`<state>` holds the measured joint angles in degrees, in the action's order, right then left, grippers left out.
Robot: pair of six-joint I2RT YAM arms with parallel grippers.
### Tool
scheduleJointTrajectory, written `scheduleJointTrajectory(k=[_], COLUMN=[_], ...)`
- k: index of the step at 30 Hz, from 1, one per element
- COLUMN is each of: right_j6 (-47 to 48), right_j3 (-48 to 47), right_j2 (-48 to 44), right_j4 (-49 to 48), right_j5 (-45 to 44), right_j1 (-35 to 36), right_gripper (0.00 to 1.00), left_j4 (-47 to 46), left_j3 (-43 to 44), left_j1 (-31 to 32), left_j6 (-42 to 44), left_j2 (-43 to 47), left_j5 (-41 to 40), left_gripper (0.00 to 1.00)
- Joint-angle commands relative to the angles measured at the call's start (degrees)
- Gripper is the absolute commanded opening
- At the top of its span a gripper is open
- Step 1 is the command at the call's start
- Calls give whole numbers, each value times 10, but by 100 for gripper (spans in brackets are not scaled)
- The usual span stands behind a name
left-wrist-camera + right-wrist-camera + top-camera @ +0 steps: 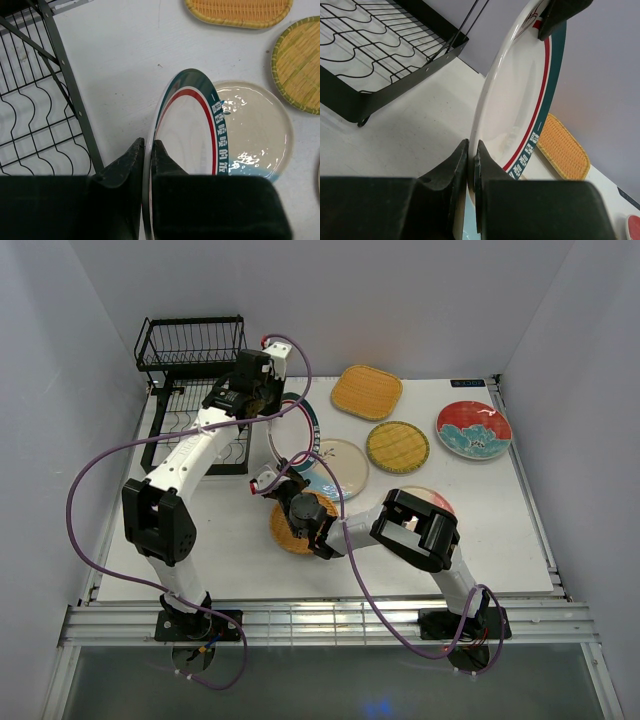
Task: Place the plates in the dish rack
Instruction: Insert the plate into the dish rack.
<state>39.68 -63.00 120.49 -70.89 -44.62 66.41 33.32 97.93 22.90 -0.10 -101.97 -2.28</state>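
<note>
Right wrist view catches left fingers (pixel 562 12) atop the striped plate (pixel 515 100).

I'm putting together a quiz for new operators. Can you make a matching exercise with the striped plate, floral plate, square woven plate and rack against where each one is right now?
1. striped plate
2. floral plate
3. square woven plate
4. rack

a. back left corner
b. lying flat, farthest right
c. held on edge by the left gripper and right gripper
d. lying flat at the back, near the middle

Pairs: 1-c, 2-b, 3-d, 4-a
</note>
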Motion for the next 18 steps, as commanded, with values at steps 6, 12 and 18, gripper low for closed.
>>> scheduleJointTrajectory(k=[6,12,18], right_j6=[14,13,15], right_j3=[-13,-12,-12], right_j2=[-7,-5,-4], right_j4=[-307,-308,-308], right_j5=[2,4,7], right_j1=[3,3,5], right_gripper=[8,25,35], left_j4=[1,1,1], left_j3=[4,4,8], left_j1=[2,2,3], left_j6=[-2,-3,-3], left_j2=[22,24,21], left_j5=[13,11,9], left_gripper=[0,0,0])
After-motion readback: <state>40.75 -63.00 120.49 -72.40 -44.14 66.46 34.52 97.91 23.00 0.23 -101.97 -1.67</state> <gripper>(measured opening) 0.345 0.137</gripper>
